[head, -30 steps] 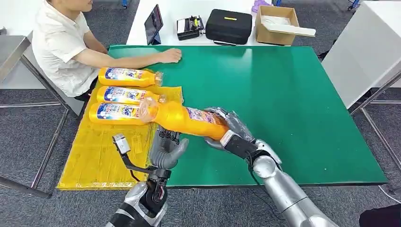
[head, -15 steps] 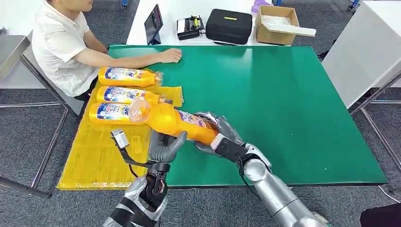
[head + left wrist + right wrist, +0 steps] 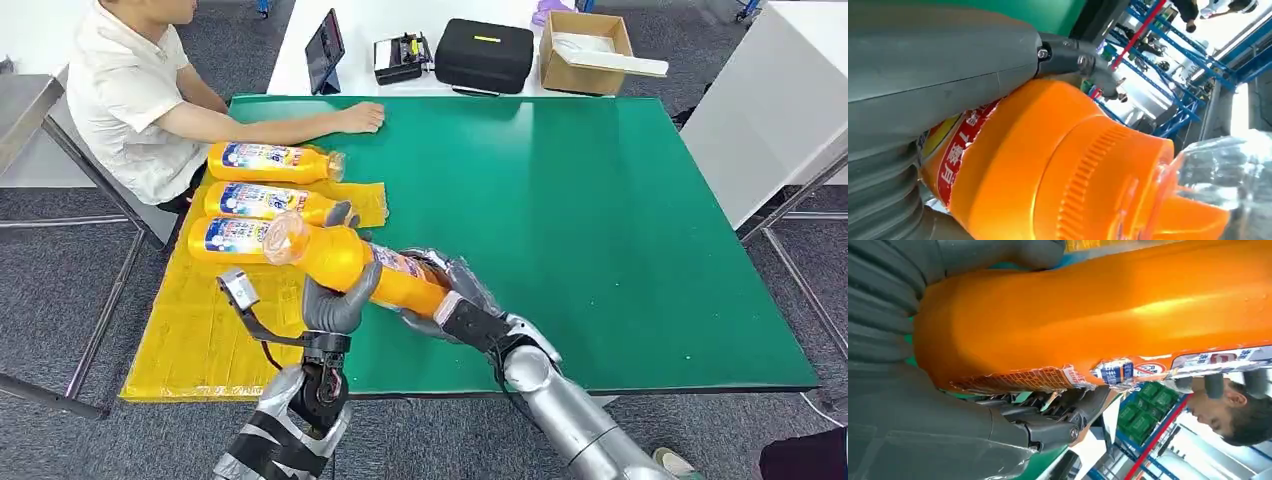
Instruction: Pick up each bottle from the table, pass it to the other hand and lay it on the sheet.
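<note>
Four orange bottles are in the scene. Three of them (image 3: 268,161) (image 3: 265,201) (image 3: 232,239) lie on their sides in a row on the yellow sheet (image 3: 205,320), which covers the near left part of the green table (image 3: 600,220) and hangs over its left edge. Their caps point right.

The fourth bottle (image 3: 355,265) is held in the air above the sheet's right edge, tilted, its raised clear cap end pointing far left. Both robot hands are on it. The right hand (image 3: 447,290) wraps its fingers around the base end. The left hand (image 3: 335,303) comes up from below and closes around the body near the neck; the left wrist view shows its thumb (image 3: 938,65) pressed along the orange shoulder (image 3: 1048,165).

A seated person (image 3: 125,95) at the far left rests a forearm on the table. On a white table beyond stand a tablet (image 3: 325,50), a black case (image 3: 485,55) and an open cardboard box (image 3: 585,50) with a white object inside that I cannot identify.
</note>
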Action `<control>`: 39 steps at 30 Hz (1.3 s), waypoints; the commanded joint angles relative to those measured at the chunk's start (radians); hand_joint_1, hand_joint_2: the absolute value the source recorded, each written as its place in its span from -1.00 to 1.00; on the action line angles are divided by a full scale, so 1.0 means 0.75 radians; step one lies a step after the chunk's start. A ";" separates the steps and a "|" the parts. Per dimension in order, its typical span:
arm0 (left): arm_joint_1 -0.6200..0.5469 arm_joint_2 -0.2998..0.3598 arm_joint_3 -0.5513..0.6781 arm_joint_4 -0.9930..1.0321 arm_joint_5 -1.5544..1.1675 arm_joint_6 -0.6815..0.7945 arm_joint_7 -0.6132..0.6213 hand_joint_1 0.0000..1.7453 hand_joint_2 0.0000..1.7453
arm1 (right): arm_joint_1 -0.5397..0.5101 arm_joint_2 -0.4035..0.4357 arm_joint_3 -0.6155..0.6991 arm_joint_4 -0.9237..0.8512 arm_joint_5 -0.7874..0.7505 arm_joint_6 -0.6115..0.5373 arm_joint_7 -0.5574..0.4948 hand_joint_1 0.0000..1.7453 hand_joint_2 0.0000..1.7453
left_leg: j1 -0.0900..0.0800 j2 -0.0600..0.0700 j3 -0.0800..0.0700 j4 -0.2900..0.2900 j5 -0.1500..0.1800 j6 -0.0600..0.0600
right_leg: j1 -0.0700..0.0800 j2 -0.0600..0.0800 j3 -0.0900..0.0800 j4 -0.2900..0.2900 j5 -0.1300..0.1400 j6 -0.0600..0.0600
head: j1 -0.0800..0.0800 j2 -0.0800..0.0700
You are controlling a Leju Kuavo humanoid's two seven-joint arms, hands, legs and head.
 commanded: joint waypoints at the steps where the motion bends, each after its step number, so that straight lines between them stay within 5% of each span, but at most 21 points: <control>1: -0.053 0.013 -0.004 0.036 0.005 -0.018 0.004 1.00 1.00 | -0.055 0.013 0.057 0.119 -0.003 -0.002 -0.001 1.00 1.00 | 0.003 0.006 0.010 0.002 -0.006 -0.002 | 0.005 0.003 0.010 0.000 -0.003 -0.009 | 0.000 0.000; 12: -0.035 0.025 -0.053 0.004 -0.050 0.034 0.012 1.00 1.00 | -0.002 0.035 -0.072 0.156 -0.100 -0.022 -0.028 1.00 1.00 | 0.001 0.001 0.005 0.000 -0.002 -0.001 | 0.002 -0.001 0.006 -0.001 -0.002 -0.005 | 0.000 0.000; 14: -0.038 0.028 -0.062 0.017 -0.057 0.045 0.017 1.00 1.00 | -0.001 0.053 -0.091 0.160 -0.105 -0.030 -0.032 0.46 1.00 | 0.002 0.002 0.006 0.001 -0.003 -0.001 | 0.003 -0.001 0.006 -0.001 -0.002 -0.006 | 0.001 0.000; 15: -0.035 0.029 -0.061 0.019 -0.057 0.045 0.017 1.00 1.00 | -0.001 0.055 -0.090 0.160 -0.105 -0.030 -0.032 0.46 1.00 | 0.001 0.001 0.004 -0.001 -0.001 -0.001 | 0.001 0.000 0.004 -0.001 -0.001 -0.004 | 0.000 0.000; 16: -0.036 0.031 -0.065 0.021 -0.062 0.047 0.018 1.00 1.00 | 0.000 0.056 -0.090 0.160 -0.104 -0.031 -0.031 -0.90 1.00 | 0.003 0.005 0.010 0.001 -0.005 -0.001 | 0.004 0.001 0.011 -0.001 -0.004 -0.009 | 0.000 0.000; 17: -0.042 0.039 -0.080 0.027 -0.096 0.069 0.020 1.00 1.00 | 0.003 0.054 -0.086 0.163 -0.110 -0.014 -0.036 -1.00 1.00 | 0.001 0.002 0.004 -0.001 -0.001 -0.001 | 0.002 0.001 0.004 -0.001 -0.001 -0.004 | 0.000 0.000; 22: -0.038 0.053 -0.104 0.007 -0.217 0.179 -0.017 1.00 1.00 | 0.033 0.068 -0.114 0.177 -0.121 -0.039 -0.048 -1.00 1.00 | 0.002 0.002 0.008 0.000 -0.003 -0.001 | 0.003 -0.001 0.009 -0.002 -0.003 -0.007 | 0.001 0.000; 25: -0.002 0.100 -0.144 -0.090 -0.428 0.315 -0.028 1.00 1.00 | 0.064 0.089 -0.161 0.155 0.003 -0.276 -0.063 -1.00 1.00 | 0.001 0.003 0.006 -0.001 -0.003 -0.001 | 0.002 0.001 0.006 -0.002 -0.002 -0.005 | 0.001 0.000; 28: 0.010 0.111 -0.140 -0.112 -0.434 0.315 -0.025 1.00 1.00 | 0.064 0.091 -0.165 0.149 0.002 -0.276 -0.063 -1.00 1.00 | 0.003 0.008 0.012 0.001 -0.007 -0.002 | 0.005 0.004 0.011 -0.001 -0.004 -0.010 | 0.000 0.000; 32: 0.046 0.145 -0.143 -0.216 -0.561 0.335 0.005 1.00 1.00 | 0.042 0.056 -0.151 0.185 0.423 -0.754 -0.001 -1.00 1.00 | 0.003 0.009 0.011 0.000 -0.006 -0.002 | 0.004 0.005 0.010 -0.002 -0.003 -0.009 | 0.000 0.000; 39: 0.060 0.141 -0.129 -0.238 -0.577 0.333 0.023 1.00 1.00 | 0.030 0.058 -0.166 0.226 0.422 -0.757 -0.027 -1.00 1.00 | 0.001 0.005 0.007 0.000 -0.004 -0.001 | 0.002 0.003 0.007 -0.002 -0.002 -0.006 | 0.001 0.000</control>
